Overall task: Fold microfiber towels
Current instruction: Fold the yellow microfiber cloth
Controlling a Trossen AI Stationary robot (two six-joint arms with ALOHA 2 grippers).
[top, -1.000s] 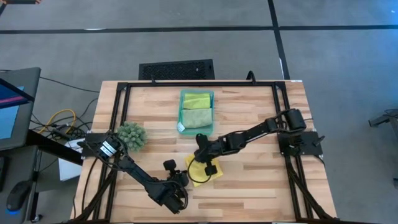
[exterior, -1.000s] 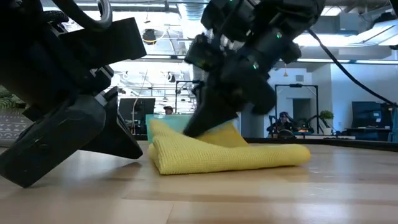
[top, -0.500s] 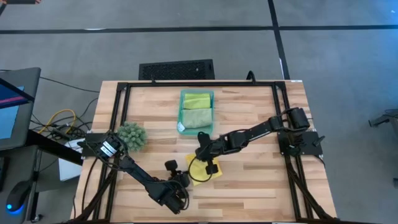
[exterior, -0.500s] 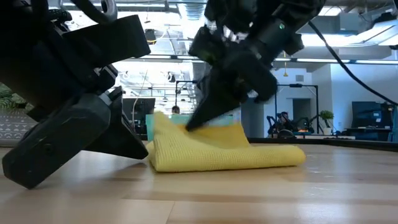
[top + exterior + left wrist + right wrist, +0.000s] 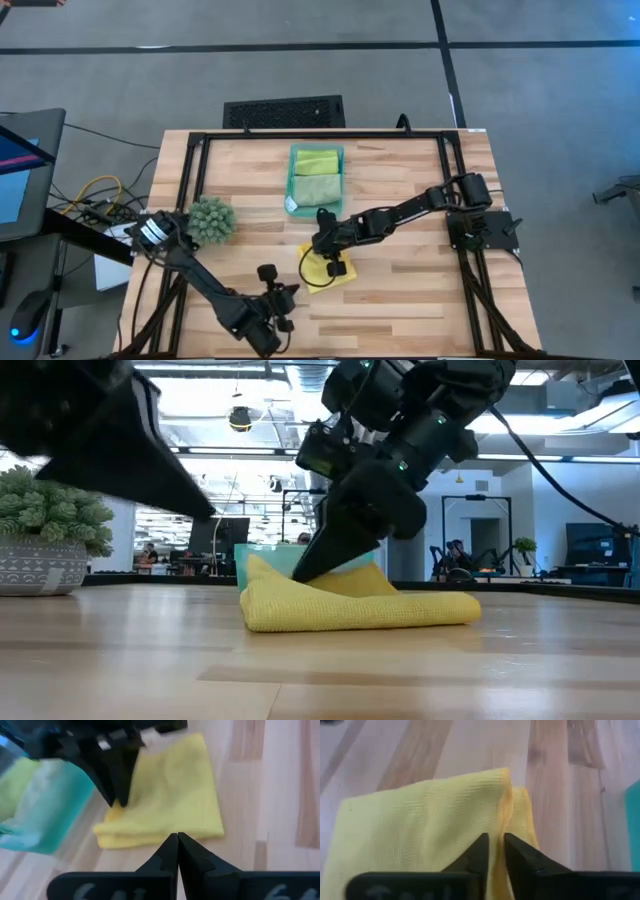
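Item: yellow towel [image 5: 327,270], folded into a flat pad, lying on the bare wood of the table [image 5: 420,290] near its middle, just in front of the teal tray [image 5: 293,185]. The tray holds a lime green towel [image 5: 316,160] and a pale sage green towel [image 5: 315,187], both already folded. Right gripper [image 5: 324,250]: tips down on the yellow towel's tray-side edge, fingers [image 5: 516,855] nearly together with only a narrow slit between them, apparently pinching a raised top layer; the hold looks shallow. Left gripper [image 5: 274,305]: fingers [image 5: 168,856] pressed tip to tip, holding nothing, hovering off the towel toward the table's front edge. Risks, as judged: a pinch on one layer alone would peel the fold open when lifted; a slack pinch would drop the cloth crooked; dragging across the wood could bunch the lower layers. Lifting toward the tray could catch the tray's near wall and shove it. Clearances: open wood to the right and front of the towel; the left arm crosses the front-left area, so room there is tight. Potted plant [image 5: 211,217] stands well apart at left. Table frame rails lie far from the work.
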